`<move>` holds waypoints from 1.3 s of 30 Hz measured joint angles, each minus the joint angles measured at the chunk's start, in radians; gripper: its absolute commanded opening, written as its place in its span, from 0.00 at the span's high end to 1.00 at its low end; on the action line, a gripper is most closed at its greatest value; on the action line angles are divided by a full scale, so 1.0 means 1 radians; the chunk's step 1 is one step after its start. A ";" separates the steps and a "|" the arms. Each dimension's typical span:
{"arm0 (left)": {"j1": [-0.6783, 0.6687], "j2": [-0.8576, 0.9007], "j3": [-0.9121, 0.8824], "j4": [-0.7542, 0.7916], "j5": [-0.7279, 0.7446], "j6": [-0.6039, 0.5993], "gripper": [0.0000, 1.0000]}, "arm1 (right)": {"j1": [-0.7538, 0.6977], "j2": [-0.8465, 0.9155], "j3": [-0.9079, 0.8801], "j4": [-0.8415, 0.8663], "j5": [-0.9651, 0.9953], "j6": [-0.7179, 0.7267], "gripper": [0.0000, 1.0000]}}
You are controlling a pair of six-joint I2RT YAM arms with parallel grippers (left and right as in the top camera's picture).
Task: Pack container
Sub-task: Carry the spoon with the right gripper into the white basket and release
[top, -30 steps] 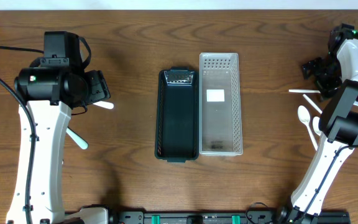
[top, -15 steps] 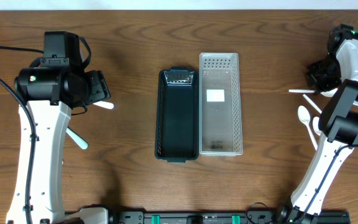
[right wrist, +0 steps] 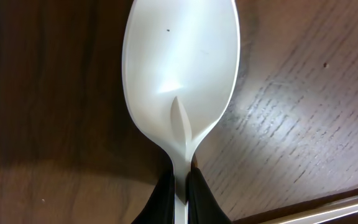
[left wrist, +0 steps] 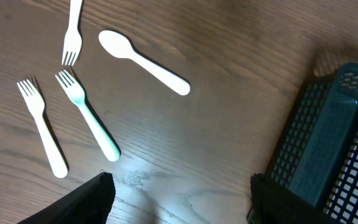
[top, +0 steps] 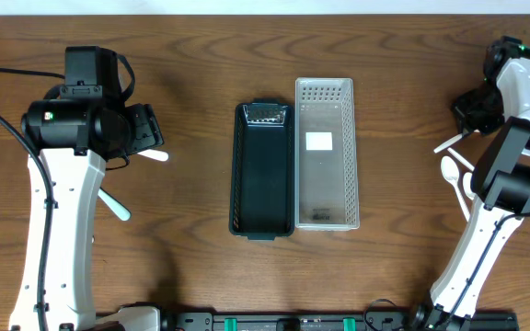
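Note:
A white plastic spoon (right wrist: 180, 68) fills the right wrist view, bowl away from me, and my right gripper (right wrist: 180, 190) is shut on its thin handle. From overhead that spoon (top: 449, 142) lies slanted at the far right, under the right gripper (top: 470, 122). The dark green basket (top: 263, 170) and the clear container (top: 326, 165) stand side by side at the table's middle, both empty apart from a white label in the clear one. My left gripper (left wrist: 179, 199) hangs open above bare wood, near a white spoon (left wrist: 143, 52) and three forks (left wrist: 87, 115).
Another white spoon (top: 451, 175) lies just in front of the held one. A pale fork (top: 113, 204) and a spoon (top: 155, 154) lie beside the left arm. The basket's corner (left wrist: 328, 143) shows at the right of the left wrist view.
My right gripper has closed from wide open onto the spoon's handle, and the spoon has swung from level to slanted. The left arm has not moved.

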 measured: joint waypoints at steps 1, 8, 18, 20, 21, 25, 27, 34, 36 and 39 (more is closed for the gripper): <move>0.000 0.000 0.000 0.000 0.000 0.000 0.27 | 0.003 0.000 0.000 -0.002 0.000 -0.007 0.99; 0.000 0.000 0.000 0.000 0.000 0.000 0.26 | 0.118 -0.047 0.041 -0.018 -0.023 -0.097 0.99; 0.000 0.000 0.000 0.000 0.000 0.000 0.27 | 0.440 -0.373 0.140 -0.003 -0.137 -0.201 0.99; 0.000 0.000 0.000 0.000 0.000 0.000 0.27 | 0.512 -0.404 0.150 -0.022 -0.142 -0.221 0.99; 0.000 0.000 0.000 0.000 0.000 0.000 0.27 | 0.539 -0.407 0.151 -0.037 -0.141 -0.224 0.99; 0.000 0.000 0.000 0.000 0.000 0.000 0.27 | 0.622 -0.378 0.134 -0.096 -0.124 -0.223 0.99; 0.000 0.000 0.000 0.000 0.000 0.000 0.27 | 0.639 -0.357 0.100 -0.099 -0.120 -0.221 0.99; 0.000 0.000 0.000 0.000 0.000 0.000 0.26 | 0.658 -0.312 -0.145 -0.042 -0.123 -0.212 0.98; 0.000 0.000 0.000 0.000 0.000 0.000 0.27 | 0.668 -0.312 -0.221 -0.006 -0.127 -0.213 0.98; 0.000 0.000 0.000 0.000 0.000 0.000 0.27 | 0.695 -0.312 -0.321 0.045 -0.131 -0.220 0.97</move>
